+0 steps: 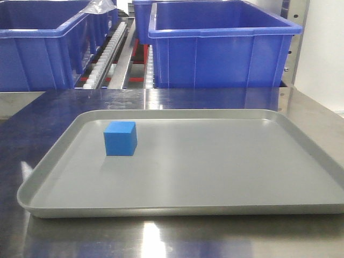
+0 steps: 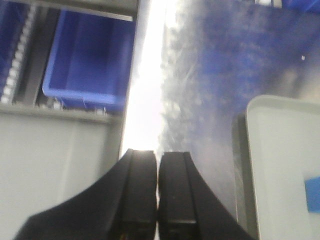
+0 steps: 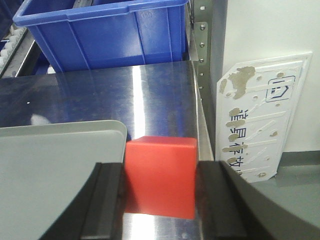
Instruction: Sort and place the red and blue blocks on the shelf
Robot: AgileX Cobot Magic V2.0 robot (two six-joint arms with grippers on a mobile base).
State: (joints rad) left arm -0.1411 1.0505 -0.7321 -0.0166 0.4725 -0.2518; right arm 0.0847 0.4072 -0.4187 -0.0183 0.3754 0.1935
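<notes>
The right gripper grasps the red block between its fingers. The left gripper is clenched with nothing inside; the blue block lies to its right on the tray.

I count one blue cube, one red cube, one grey tray and two large blue bins up front.

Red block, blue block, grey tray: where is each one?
red block (image 3: 160, 180): right wrist view, middle of its front face.
blue block (image 1: 119, 143): front view, middle of its front face.
grey tray (image 1: 215, 177): front view, bare floor near its middle.
</notes>
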